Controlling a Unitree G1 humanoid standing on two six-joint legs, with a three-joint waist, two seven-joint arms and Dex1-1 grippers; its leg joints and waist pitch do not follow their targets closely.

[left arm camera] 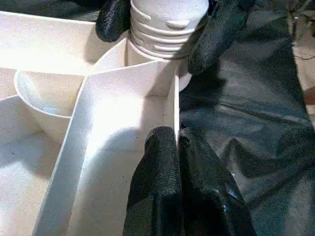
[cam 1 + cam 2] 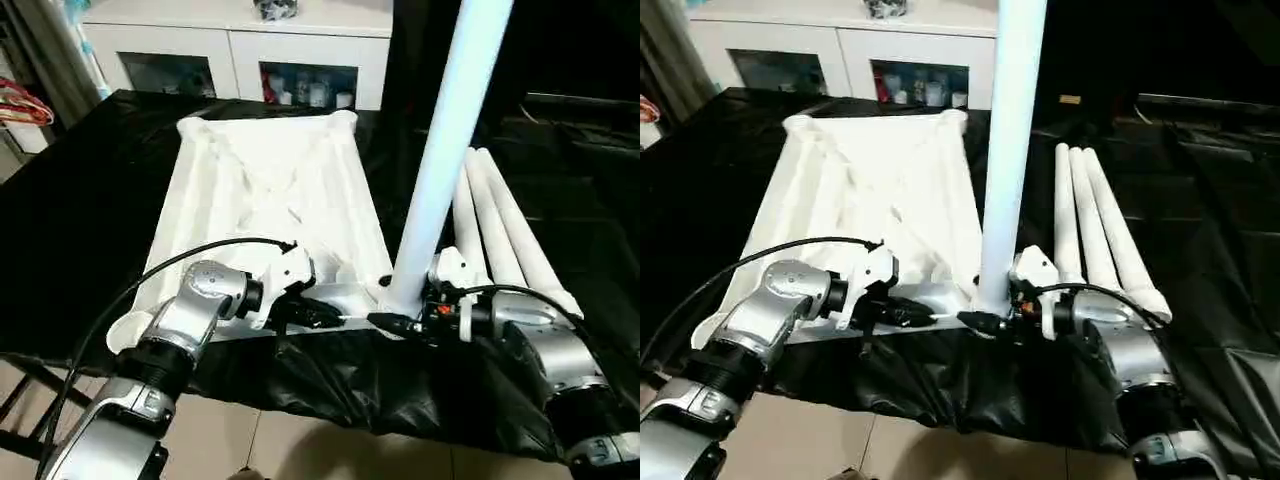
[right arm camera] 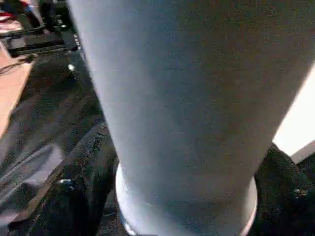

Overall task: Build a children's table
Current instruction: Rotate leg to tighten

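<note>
The white table top (image 2: 270,190) lies underside up on black cloth, ribs showing. One white leg (image 2: 450,130) stands upright in its near right corner socket, and the ribbed threads of the leg's end (image 1: 167,24) show above the socket. My right gripper (image 2: 395,318) is shut on the base of this leg, one black finger (image 1: 216,34) on each side. My left gripper (image 1: 178,147) is shut on the thin wall of the table top's near edge, just left of that corner. Three more legs (image 2: 500,230) lie side by side on the cloth, right of the top.
A white glass-door cabinet (image 2: 240,40) stands behind the work surface. The black cloth (image 2: 80,220) hangs over the near edge above a tiled floor (image 2: 300,450). A black cable (image 2: 150,270) arcs over my left forearm.
</note>
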